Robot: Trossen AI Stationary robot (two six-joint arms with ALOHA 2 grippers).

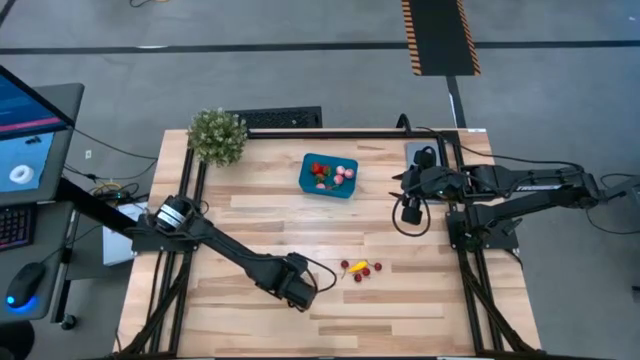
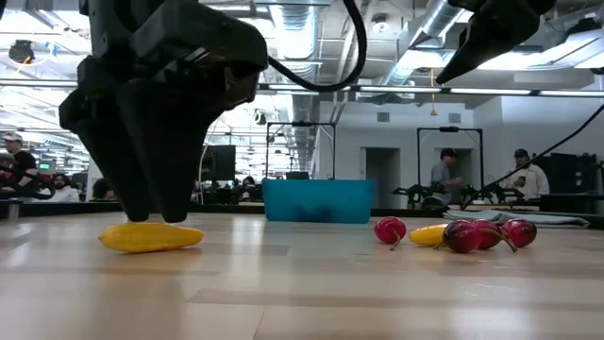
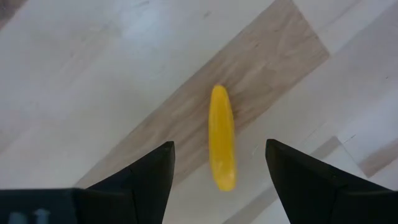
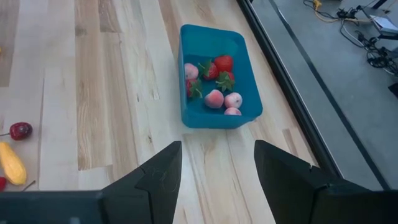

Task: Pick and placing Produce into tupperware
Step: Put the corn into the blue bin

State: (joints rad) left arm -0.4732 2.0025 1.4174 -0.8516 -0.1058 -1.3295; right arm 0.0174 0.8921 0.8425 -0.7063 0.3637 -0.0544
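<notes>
My left gripper (image 3: 219,163) hangs low over the table (image 1: 250,230), reached out toward its near edge, jaws spread wide with a yellow piece (image 3: 221,137) lying flat on the wood between them, untouched. From overhead my own wrist hides that piece. My right gripper (image 4: 216,163) waits raised, jaws apart, looking down at the tupperware (image 1: 329,176), which holds strawberries (image 4: 217,70) and pink pieces (image 4: 222,99). Cherries (image 1: 358,270) and another yellow piece (image 1: 360,266) lie to the right of my left gripper, bare wood all around them.
</notes>
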